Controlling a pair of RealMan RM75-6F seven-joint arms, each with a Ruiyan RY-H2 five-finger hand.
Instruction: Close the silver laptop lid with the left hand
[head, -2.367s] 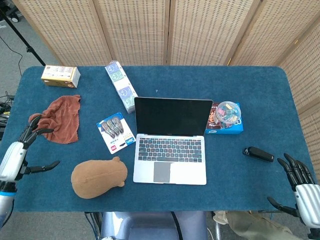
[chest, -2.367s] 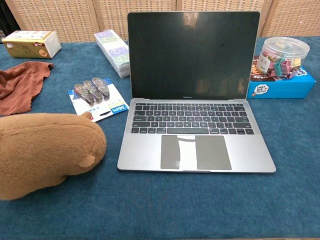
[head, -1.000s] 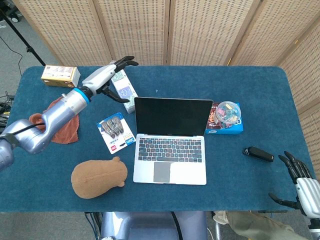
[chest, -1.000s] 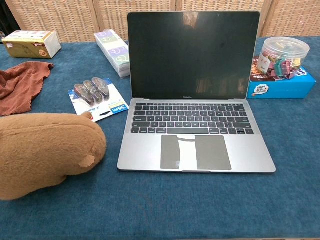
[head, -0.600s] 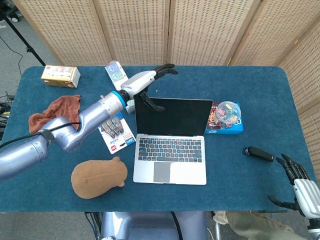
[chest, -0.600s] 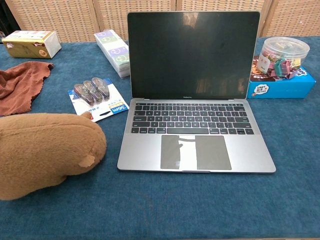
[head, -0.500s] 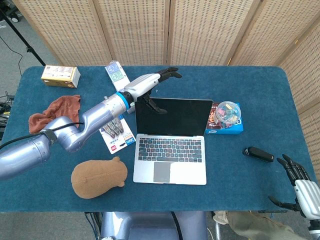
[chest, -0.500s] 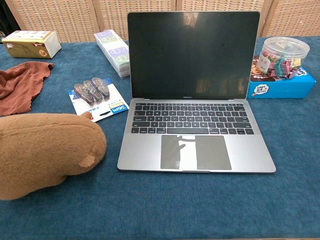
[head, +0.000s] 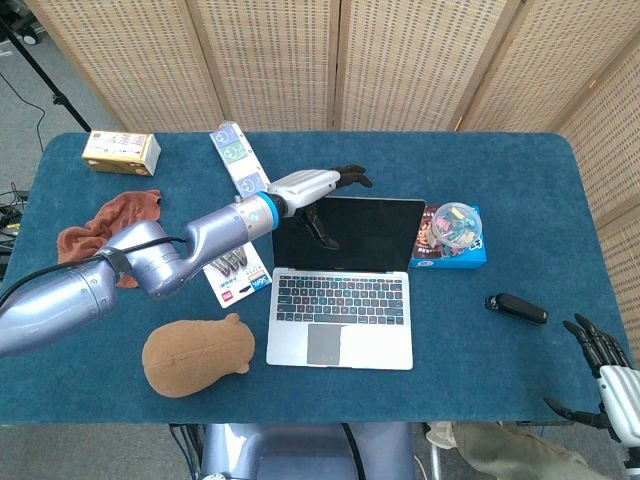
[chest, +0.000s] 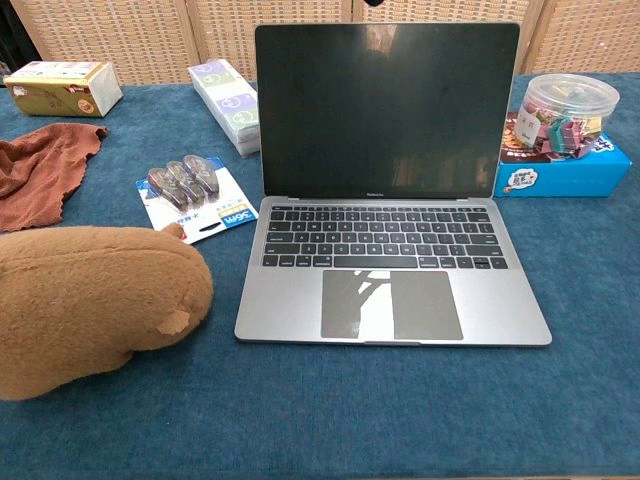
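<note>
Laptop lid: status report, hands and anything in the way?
Left hand open, over the lid's top edge; contact unclear. Right hand open, idle at table corner. Silver laptop fully open, screen upright. Nothing on the keyboard.

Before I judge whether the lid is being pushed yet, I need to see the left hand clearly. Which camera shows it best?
The head view: the left hand and its arm reach across to the top edge of the laptop lid, fingers spread above it. The chest view shows only a dark sliver above the screen, likely a fingertip, so contact cannot be told there.

Silver laptop (head: 340, 320) – black screen; blue tablecloth (head: 500, 180); brown plush (head: 193, 355).
</note>
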